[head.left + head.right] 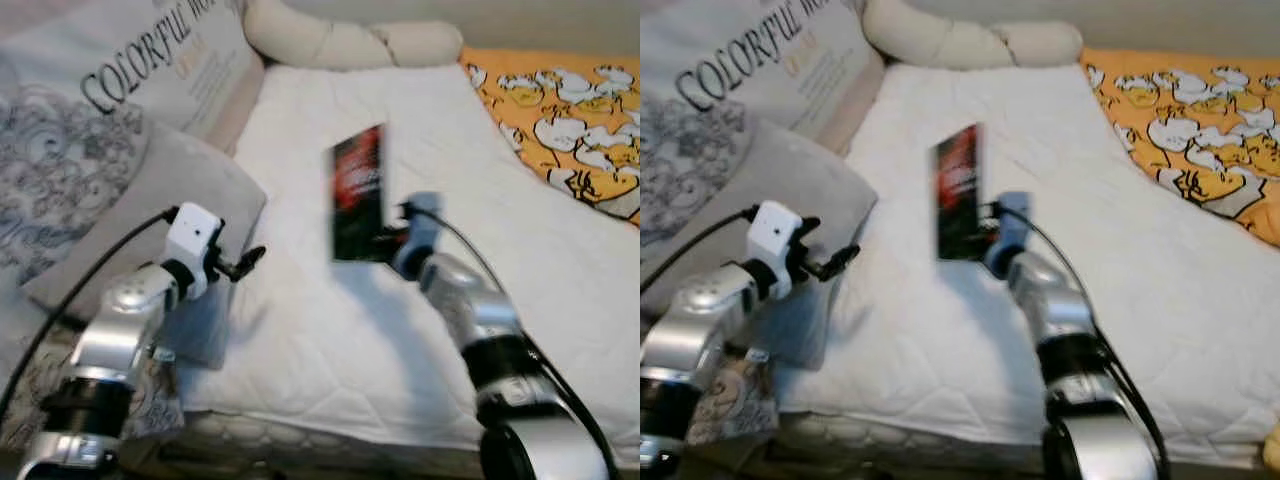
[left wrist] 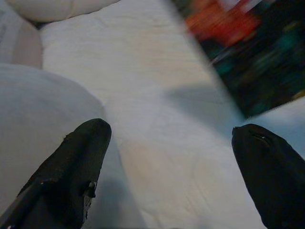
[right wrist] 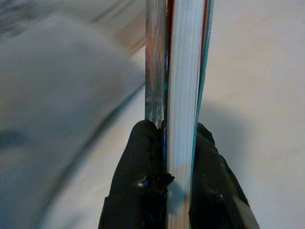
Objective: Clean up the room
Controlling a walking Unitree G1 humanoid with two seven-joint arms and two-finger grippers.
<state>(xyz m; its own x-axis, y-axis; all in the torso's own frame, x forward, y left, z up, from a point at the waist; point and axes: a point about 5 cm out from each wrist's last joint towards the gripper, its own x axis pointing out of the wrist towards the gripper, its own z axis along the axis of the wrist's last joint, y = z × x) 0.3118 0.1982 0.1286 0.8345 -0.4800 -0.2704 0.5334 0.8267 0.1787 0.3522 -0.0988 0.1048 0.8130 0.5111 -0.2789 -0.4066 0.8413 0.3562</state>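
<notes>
Right tool (image 3: 177, 143) clamped on book (image 1: 358, 192) above bed (image 1: 300, 330); left tool (image 2: 174, 162) spread, empty. Could slip: narrow edge pinch.

A thin book (image 1: 358, 192) with a dark cover marked in red stands upright on edge, its lower edge pinched in the right claw (image 3: 177, 143).

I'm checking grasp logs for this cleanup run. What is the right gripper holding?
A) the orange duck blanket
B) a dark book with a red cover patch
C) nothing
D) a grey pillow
B: the right gripper has both fingers pinched on the book, held on edge above the white mattress.
</notes>
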